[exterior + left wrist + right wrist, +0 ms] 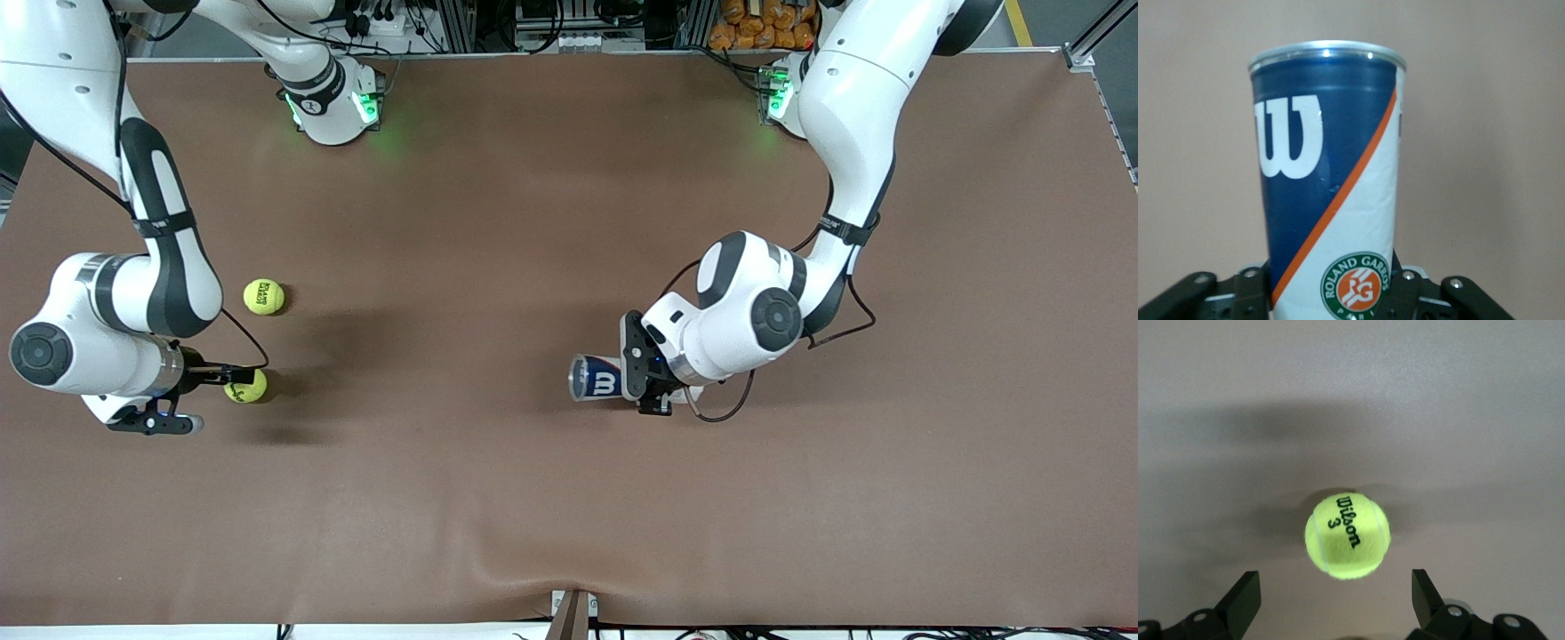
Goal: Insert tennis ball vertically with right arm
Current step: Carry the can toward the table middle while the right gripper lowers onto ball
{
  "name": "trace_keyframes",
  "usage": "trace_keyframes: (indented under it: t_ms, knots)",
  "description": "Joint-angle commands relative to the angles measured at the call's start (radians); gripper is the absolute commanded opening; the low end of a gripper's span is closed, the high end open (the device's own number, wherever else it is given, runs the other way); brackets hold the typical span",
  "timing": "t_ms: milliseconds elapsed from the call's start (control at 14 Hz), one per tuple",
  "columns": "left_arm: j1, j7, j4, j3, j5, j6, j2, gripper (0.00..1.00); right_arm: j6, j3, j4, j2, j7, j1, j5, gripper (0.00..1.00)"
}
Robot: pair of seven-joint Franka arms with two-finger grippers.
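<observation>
Right gripper [233, 378]: fingers [1241, 600] spread wide, well above a Wilson tennis ball [246, 387] lying on the brown bench [498, 222] toward the right arm's end. Second tennis ball [264, 297]: farther from the camera, well apart. Left gripper [642, 384]: apparently clamped on a blue-and-white Wilson ball can [596, 377], mouth toward the right arm

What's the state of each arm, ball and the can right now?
right gripper: open, fingers above a ball, not closed on it.
tennis ball at the right gripper: on the table, not gripped.
second tennis ball: loose on the table, farther from the front camera.
left gripper: shut on the can.
tennis ball can: held, lying sideways, open end toward the right arm's end of the table.
</observation>
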State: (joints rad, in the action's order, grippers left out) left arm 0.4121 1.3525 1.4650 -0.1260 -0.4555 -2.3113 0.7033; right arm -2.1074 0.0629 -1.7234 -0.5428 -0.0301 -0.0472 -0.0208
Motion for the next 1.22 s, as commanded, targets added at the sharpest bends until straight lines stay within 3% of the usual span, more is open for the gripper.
trace_keyframes:
  t_ms: [0, 430, 788, 931, 1074, 1146]
  knots:
    - [-0.041, 0.133, -0.008, -0.009, -0.196, 0.006, 0.005, 0.55, -0.016, -0.009, 0.005, -0.029, -0.017, -0.017, -0.002, 1.00]
    - [-0.070, 0.544, -0.003, -0.009, -0.752, 0.006, 0.054, 0.55, -0.029, -0.011, 0.011, -0.094, -0.016, -0.023, 0.050, 1.00]
    - [-0.026, 0.779, -0.003, -0.014, -1.104, 0.009, 0.097, 0.56, -0.063, -0.011, 0.011, -0.112, -0.019, -0.030, 0.050, 1.00]
    - [-0.022, 0.851, -0.003, -0.053, -1.222, 0.010, 0.125, 0.56, -0.063, -0.011, 0.011, -0.118, -0.019, -0.030, 0.051, 1.00]
    - [-0.013, 0.910, -0.005, -0.079, -1.346, 0.010, 0.145, 0.69, -0.063, -0.011, 0.011, -0.121, -0.019, -0.030, 0.050, 1.00]
    - [-0.001, 0.933, -0.005, -0.080, -1.385, 0.010, 0.156, 0.69, -0.063, -0.011, 0.011, -0.124, -0.019, -0.030, 0.051, 1.00]
